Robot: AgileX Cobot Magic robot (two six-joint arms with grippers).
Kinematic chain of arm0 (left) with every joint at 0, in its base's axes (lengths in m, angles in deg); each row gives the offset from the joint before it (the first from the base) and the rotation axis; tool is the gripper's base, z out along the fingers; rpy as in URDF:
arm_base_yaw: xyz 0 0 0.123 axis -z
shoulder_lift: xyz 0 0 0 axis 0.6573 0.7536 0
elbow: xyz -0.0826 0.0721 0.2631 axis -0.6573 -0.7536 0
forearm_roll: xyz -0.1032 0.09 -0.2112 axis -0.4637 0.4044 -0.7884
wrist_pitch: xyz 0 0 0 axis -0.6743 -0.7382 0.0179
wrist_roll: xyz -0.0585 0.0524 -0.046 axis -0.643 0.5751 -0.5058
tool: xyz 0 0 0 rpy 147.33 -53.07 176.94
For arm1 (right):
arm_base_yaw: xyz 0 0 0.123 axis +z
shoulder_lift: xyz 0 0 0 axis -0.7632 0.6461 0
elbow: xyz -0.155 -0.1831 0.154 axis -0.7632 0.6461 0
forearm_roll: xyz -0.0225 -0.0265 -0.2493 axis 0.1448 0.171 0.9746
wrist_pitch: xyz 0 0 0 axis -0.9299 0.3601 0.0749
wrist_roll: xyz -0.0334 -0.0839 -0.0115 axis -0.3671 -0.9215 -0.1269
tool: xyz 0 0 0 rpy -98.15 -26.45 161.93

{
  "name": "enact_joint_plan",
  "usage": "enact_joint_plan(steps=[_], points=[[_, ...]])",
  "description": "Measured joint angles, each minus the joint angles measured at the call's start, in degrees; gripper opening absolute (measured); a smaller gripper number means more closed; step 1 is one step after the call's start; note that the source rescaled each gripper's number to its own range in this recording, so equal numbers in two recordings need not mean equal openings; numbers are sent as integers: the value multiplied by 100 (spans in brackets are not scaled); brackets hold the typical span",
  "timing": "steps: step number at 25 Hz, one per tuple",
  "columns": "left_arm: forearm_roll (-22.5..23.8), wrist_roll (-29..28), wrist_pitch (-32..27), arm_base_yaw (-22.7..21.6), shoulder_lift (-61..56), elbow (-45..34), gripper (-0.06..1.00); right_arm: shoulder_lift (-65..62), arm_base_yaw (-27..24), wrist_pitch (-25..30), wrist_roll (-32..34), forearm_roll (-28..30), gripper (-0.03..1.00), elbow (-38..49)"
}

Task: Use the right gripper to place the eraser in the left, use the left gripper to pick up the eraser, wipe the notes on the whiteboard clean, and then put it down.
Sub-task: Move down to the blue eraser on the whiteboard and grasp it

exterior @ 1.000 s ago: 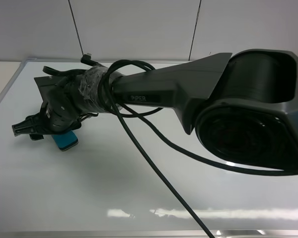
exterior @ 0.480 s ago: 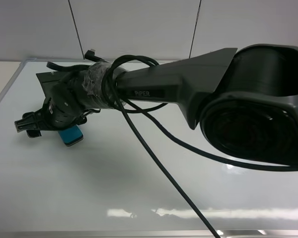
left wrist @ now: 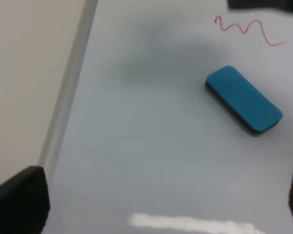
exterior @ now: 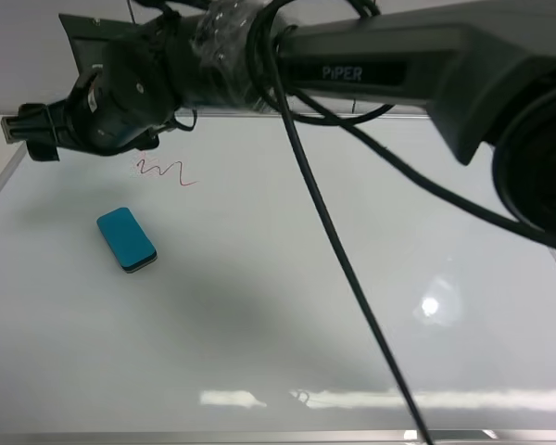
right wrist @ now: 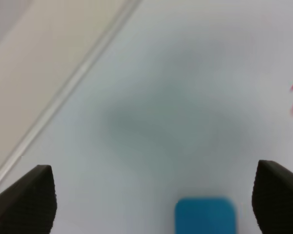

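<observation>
The teal eraser [exterior: 127,239] lies flat on the left part of the whiteboard [exterior: 287,306], held by nothing. The red notes [exterior: 167,171] are just behind it. My right gripper [exterior: 26,130] hangs open and empty well above the board's left edge. In the right wrist view its fingertips [right wrist: 24,200] stand wide apart, with the eraser [right wrist: 205,215] below between them. My left gripper [left wrist: 158,204] is open and empty. It looks down at the eraser [left wrist: 244,100] and the notes [left wrist: 244,27]. The left arm does not show in the exterior high view.
The right arm marked PIPER [exterior: 371,65] and its looping black cable [exterior: 343,269] cross over the board's middle. The board's silver frame [left wrist: 68,97] runs along the left, with a beige tabletop [left wrist: 24,73] beyond it. A white panelled wall [exterior: 37,56] stands behind.
My right gripper has let go of the eraser and risen up and back. The eraser stays on the board at the left. The notes, hidden under the arm before, now show.
</observation>
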Motion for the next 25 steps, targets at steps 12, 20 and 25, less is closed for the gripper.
enact_joint_plan(steps=[12, 20, 25], points=[[0, 0, 0, 0, 0, 0, 100, -1009, -1022, 1231, -1151, 315, 83, 12], [0, 0, 0, 0, 0, 0, 100, -1503, -1549, 2045, -1224, 759, 86, 23], [0, 0, 0, 0, 0, 0, 100, -2306, -2028, 1845, -1263, 957, 99, 818]])
